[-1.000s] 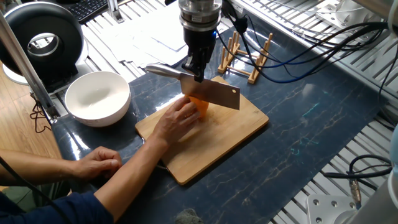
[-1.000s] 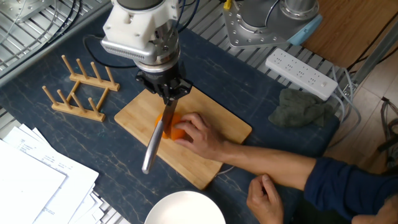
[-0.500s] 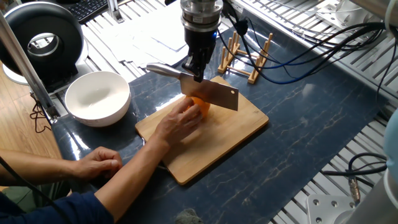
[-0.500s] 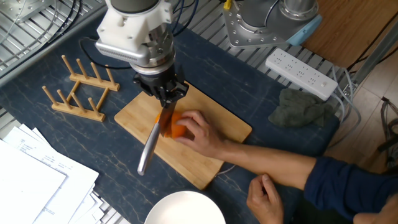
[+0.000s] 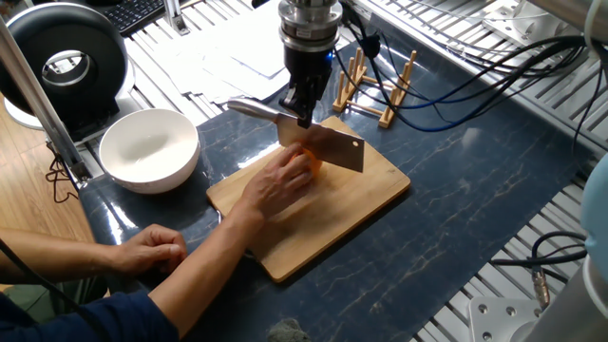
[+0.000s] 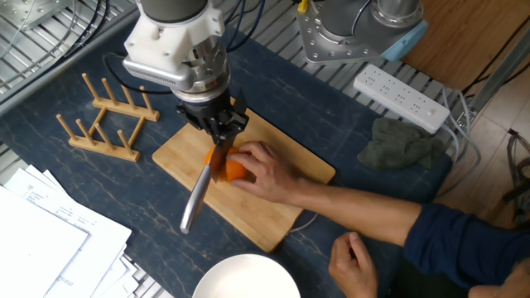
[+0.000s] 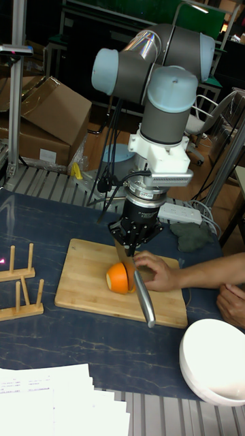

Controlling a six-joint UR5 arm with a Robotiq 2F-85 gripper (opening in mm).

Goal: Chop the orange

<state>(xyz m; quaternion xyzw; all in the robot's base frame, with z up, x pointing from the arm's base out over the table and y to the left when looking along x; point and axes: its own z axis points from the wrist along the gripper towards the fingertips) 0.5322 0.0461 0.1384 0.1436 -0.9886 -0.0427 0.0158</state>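
Note:
The orange [image 5: 308, 161] [image 6: 236, 170] [image 7: 117, 278] rests on a wooden cutting board [image 5: 323, 223] [image 6: 177, 154] [image 7: 80, 287]. A person's hand [image 5: 278, 187] [image 6: 267, 171] [image 7: 160, 269] steadies it from the side. My gripper [image 5: 302, 106] [image 6: 218, 132] [image 7: 135, 242] hangs just above the fruit, shut on the top of a cleaver's blade. The blade stands edge-down against the orange, and I cannot tell how deep it sits. The hand and blade hide part of the orange.
A white bowl [image 5: 149, 149] [image 6: 246, 278] [image 7: 214, 360] stands off the board's end near the person's other hand [image 5: 147, 250]. A wooden peg rack [image 5: 375, 85] [image 6: 103, 116] sits beyond the board. A power strip [image 6: 400, 91] and a grey cloth [image 6: 402, 145] lie at the far side.
The gripper and cleaver have shifted slightly sideways over the board. The person's hand has moved with the orange under the blade.

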